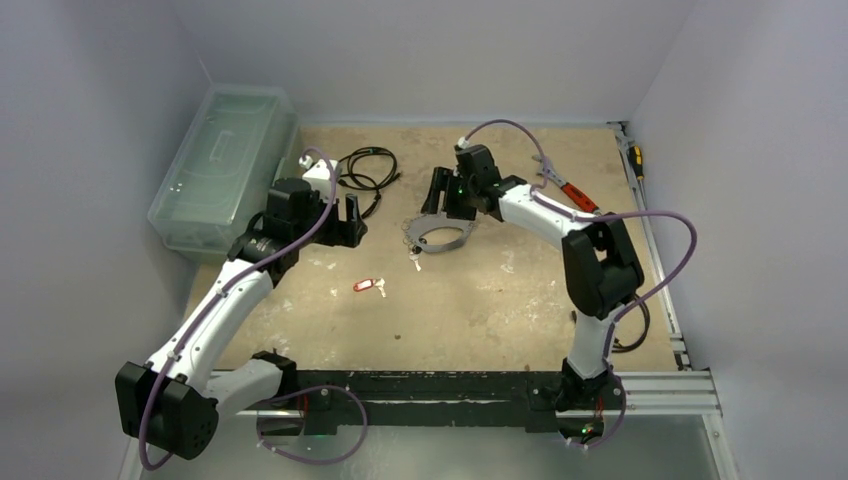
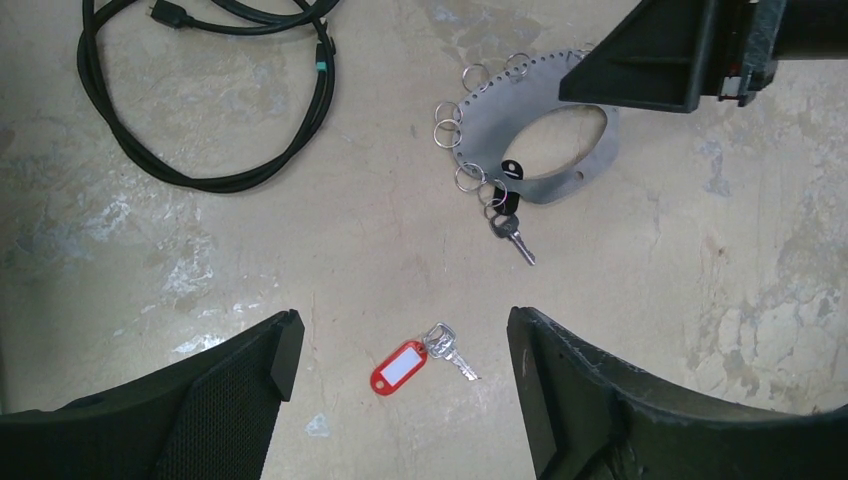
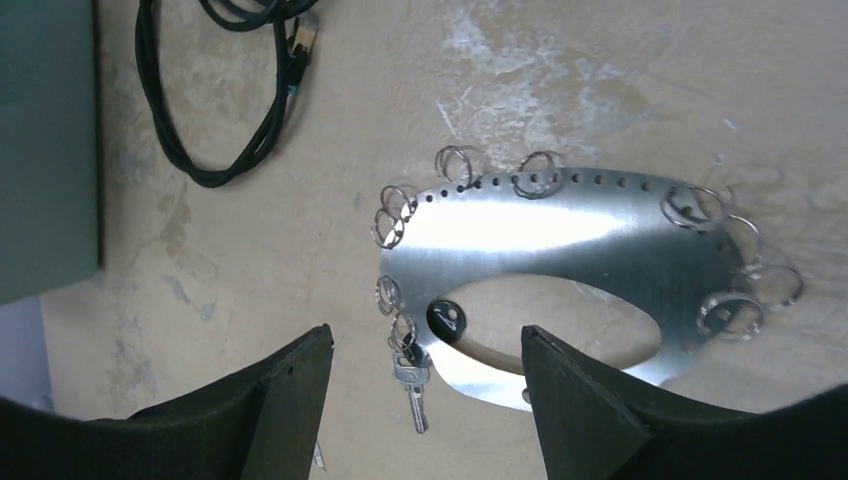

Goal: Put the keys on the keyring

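Your keyring is a flat sheet-metal oval with a cut-out, lying near the middle of the tabletop. Small split rings are threaded through holes along its edge. Expect it to be stiff, light and slick, so it will likely skate if nudged. Pinch the plain band across the cut-out's rim, away from the rings. One key already hangs from a ring at its corner. A dark oval piece rests on the plate beside it; whether that is a key head cannot be told. The red-tag key lies loose and flat, well apart from the keyring on the side nearer the arm bases. It is tiny and thin, so the plastic tag should be the easier hold. Your left gripper hovers over it, jaws spread wide and empty. Your right gripper hangs over the keyring's key corner, jaws likewise spread, gripping nothing. The wrist views resolve the holes and each split ring, which the top view reduces to specks. The left wrist view best shows the tag's white label and the small ring joining the tag to its key. Only the top view shows both arms and the bin. The cable lies clear of all this.
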You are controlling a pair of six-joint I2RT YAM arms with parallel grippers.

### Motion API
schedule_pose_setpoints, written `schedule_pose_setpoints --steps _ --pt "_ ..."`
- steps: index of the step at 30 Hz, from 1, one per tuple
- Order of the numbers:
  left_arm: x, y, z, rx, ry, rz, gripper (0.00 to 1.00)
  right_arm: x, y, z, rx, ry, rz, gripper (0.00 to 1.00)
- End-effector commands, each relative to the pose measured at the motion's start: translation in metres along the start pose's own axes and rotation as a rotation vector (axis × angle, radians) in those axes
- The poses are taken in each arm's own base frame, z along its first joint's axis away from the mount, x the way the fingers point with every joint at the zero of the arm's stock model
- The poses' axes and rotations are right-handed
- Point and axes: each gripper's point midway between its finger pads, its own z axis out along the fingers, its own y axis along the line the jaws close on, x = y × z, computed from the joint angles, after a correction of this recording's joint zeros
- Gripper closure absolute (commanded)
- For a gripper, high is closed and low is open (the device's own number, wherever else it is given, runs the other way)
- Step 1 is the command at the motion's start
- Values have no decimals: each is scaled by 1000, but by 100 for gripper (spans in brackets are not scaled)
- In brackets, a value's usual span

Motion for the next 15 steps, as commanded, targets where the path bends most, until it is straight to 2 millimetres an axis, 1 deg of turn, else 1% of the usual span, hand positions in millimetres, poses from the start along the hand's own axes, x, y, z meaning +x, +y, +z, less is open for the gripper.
schedule_pose_setpoints --steps 1,4,8,10,15 --pt "-8 -2 -3 -1 -42 25 23 -25 37 4 -146 -25 -113 27" --pt "-7 -2 -3 -7 -40 27 24 -25 38 18 -160 3 -155 28" --pt "-8 0 -3 -16 -42 28 25 -23 42 34 -183 46 -174 36" --pt "-7 0 -3 -18 -41 28 25 -22 41 43 -185 66 -186 38" --pt "-7 0 -2 -22 -40 29 27 -25 37 60 -169 74 -214 39"
